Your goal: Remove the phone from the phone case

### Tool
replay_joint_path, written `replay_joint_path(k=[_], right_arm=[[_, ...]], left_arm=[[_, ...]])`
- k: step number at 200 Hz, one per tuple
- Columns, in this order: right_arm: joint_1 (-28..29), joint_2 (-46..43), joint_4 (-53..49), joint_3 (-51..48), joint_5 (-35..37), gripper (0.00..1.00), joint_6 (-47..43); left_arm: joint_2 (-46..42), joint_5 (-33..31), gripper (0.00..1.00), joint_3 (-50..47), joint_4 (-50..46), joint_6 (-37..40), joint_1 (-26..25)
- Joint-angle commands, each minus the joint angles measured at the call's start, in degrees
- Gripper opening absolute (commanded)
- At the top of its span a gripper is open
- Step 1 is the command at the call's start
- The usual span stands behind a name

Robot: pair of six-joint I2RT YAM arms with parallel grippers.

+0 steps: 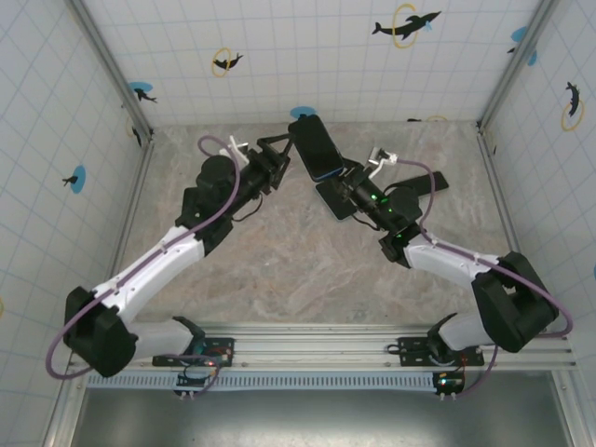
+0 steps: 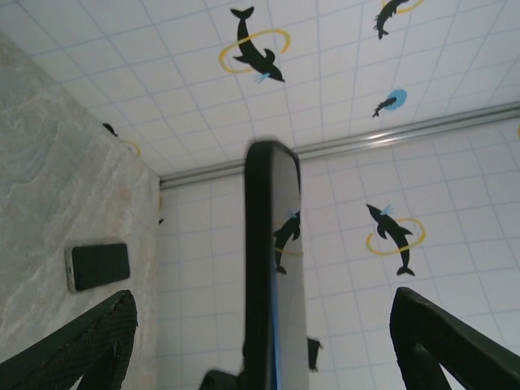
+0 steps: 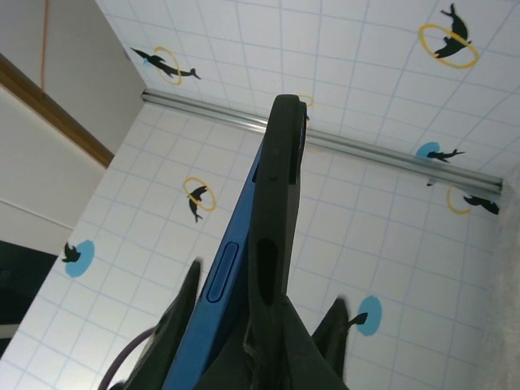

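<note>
right gripper [image 3: 258, 329] clamped tight on the lower end of the phone case [image 3: 280, 203], raised off the desk [image 1: 279, 270].
blue phone [image 3: 231, 268] sits in it, long axis running up and away from that wrist; left gripper [image 1: 279, 158] gapes wide, empty, straddling the case's edge untouched, nearer the free top end. second phone [image 2: 97, 266] lies flat on the desk, well apart.

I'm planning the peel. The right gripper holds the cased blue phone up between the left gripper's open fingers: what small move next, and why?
Probably close the left gripper on the black rubbery phone case: its fingers stand open either side of it, while the right gripper clamps the lower end.
</note>
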Motion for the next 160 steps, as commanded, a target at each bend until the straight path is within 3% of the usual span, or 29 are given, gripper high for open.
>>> replay_joint_path(k=[1, 61, 160], right_arm=[[-0.14, 0.41, 1.44, 3.49, 3.30, 0.06, -3.40], [1.03, 1.79, -2.68, 3.54, 11.48, 0.05, -5.57], [2.47, 1.57, -1.36, 2.42, 12.17, 0.05, -8.31]], left_arm=[[-1.99, -5.09, 0.82, -3.07, -1.54, -3.38, -4.56], [-1.48, -14.02, 0.80, -4.99, 3.37, -11.46, -15.64], [3.81, -15.21, 0.65, -2.55, 11.77, -13.82, -16.70]])
